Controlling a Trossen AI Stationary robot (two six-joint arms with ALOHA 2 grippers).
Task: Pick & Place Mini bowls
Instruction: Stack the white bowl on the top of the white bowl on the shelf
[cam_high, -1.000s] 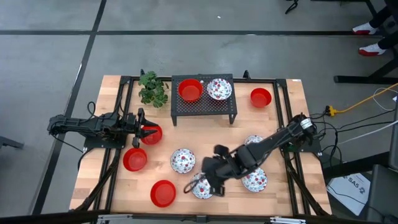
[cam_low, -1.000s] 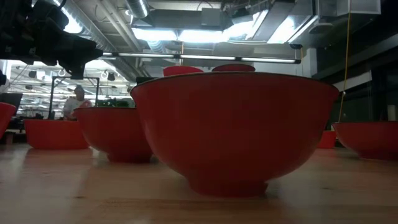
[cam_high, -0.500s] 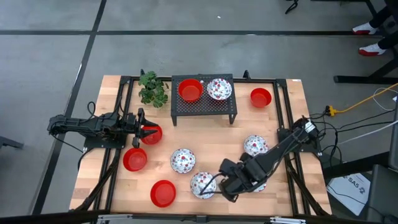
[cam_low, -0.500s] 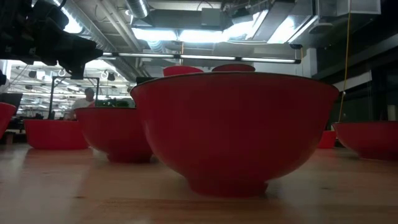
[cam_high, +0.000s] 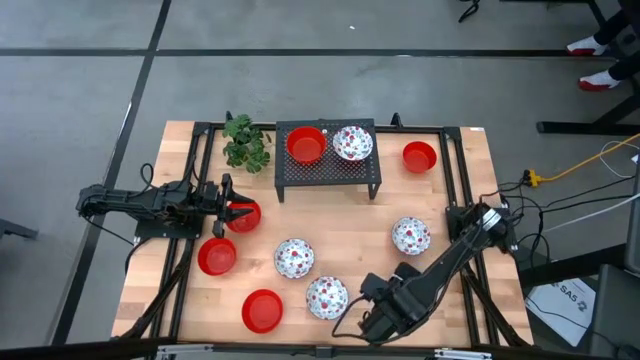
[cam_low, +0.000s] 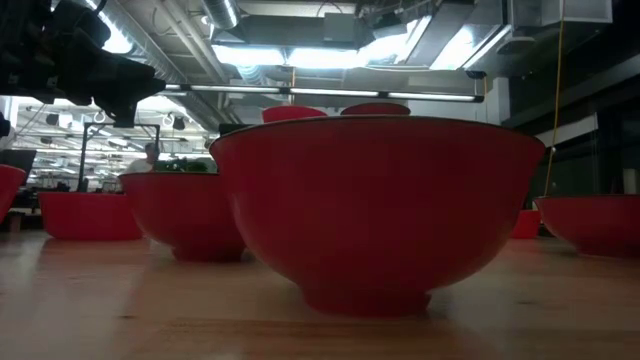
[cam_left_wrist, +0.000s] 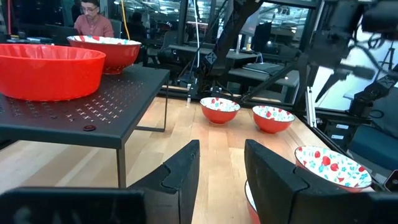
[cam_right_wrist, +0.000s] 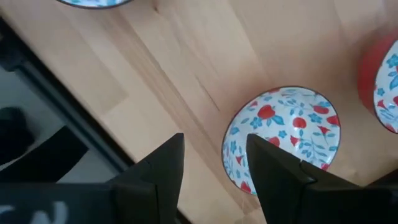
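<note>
red bowl (cam_low: 375, 205) blocks most of the low view's table.

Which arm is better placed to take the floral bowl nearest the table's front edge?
The right. Its open claw hovers beside that floral bowl. The left claw is farther away, at a red bowl.

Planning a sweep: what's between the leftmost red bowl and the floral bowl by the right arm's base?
High view: a middle floral bowl sits between the red bowl and the right floral bowl, touching neither.
</note>
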